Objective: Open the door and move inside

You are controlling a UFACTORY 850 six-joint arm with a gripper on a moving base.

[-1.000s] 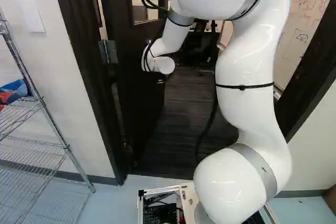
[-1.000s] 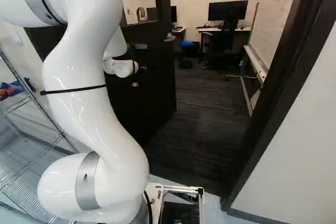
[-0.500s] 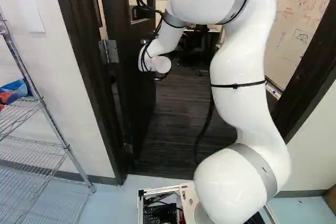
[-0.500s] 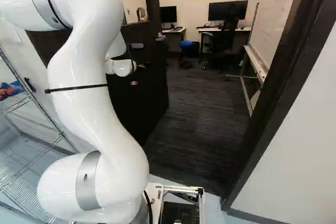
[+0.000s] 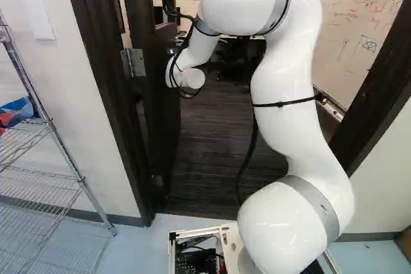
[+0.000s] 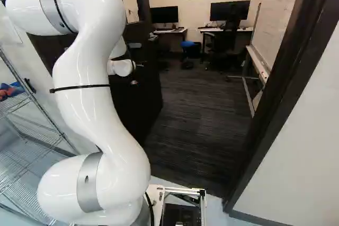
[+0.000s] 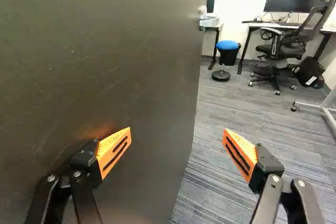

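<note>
1. The room past the doorway has a dark, stripy floor (image 5: 209,145), two screens (image 6: 164,14) (image 6: 230,10) on desks, a black chair (image 7: 286,48) and a stool with a blue seat (image 7: 228,45). A big whiteboard (image 5: 359,43) is at the right of the left base view.
2. The door (image 5: 160,139) is open and goes into the room. Its metal hinge (image 5: 133,63) is on the left side of the doorway, and the gap for going in is to the right of the door.
3. The white arm (image 5: 289,126) goes up from the base (image 5: 229,245), which is on the pale blue floor (image 5: 135,245) outside. The low end of its wrist (image 5: 192,78) is close to the door.
4. The gripper (image 7: 177,132) has its two fingers wide apart, with nothing pinched in them. One orange pad (image 7: 114,150) is in front of the door's flat side, and I can't tell if it touches. The other is out past the door's edge, over the stripy floor.
5. A wire shelf (image 5: 48,187) is by the wall on the left
</note>
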